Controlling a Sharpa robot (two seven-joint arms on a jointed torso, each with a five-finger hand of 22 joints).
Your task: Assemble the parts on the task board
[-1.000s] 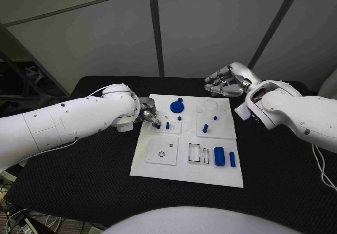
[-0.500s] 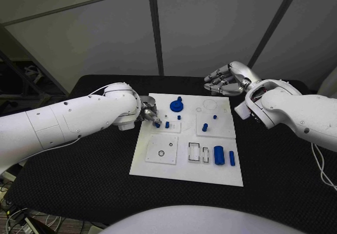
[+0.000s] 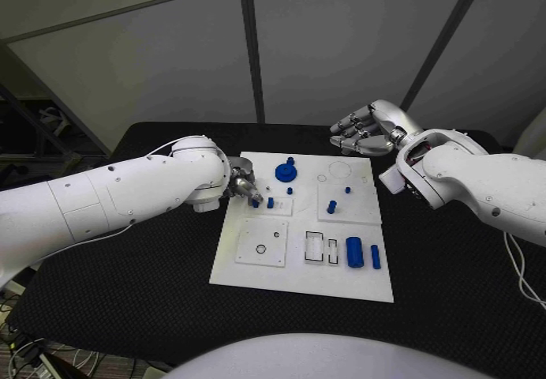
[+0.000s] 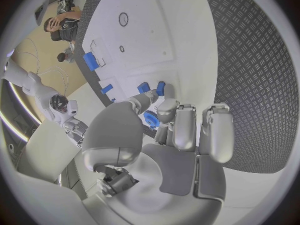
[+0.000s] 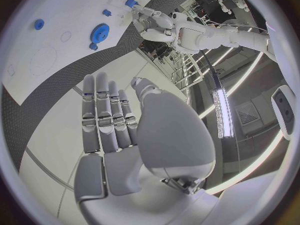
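Left robot hand (image 3: 242, 188) reaches over the white plastic task board (image 3: 264, 272), pinching a small blue part (image 4: 151, 119). Right robot hand (image 3: 366, 130) hovers beyond the board, fingers extended, holding nothing.

**A:** anyone spot what's different vs 1 s ago? looks almost frozen to me

**B:** it's tiny. the left hand (image 3: 242, 188) sits a touch further right at the task board (image 3: 264, 272) edge than it did 1 s back, and the left arm's rounded wrist housing has crept right with it.

**A:** and the small blue part (image 3: 255, 201) at its fingertips?

**B:** 1 s ago it showed no lower, right by the upright blue peg (image 3: 271, 202). now it's no further from that peg, still tucked at the fingertips. in the left wrist view a blue piece (image 4: 150, 119) sits pinched between thumb and fingers.
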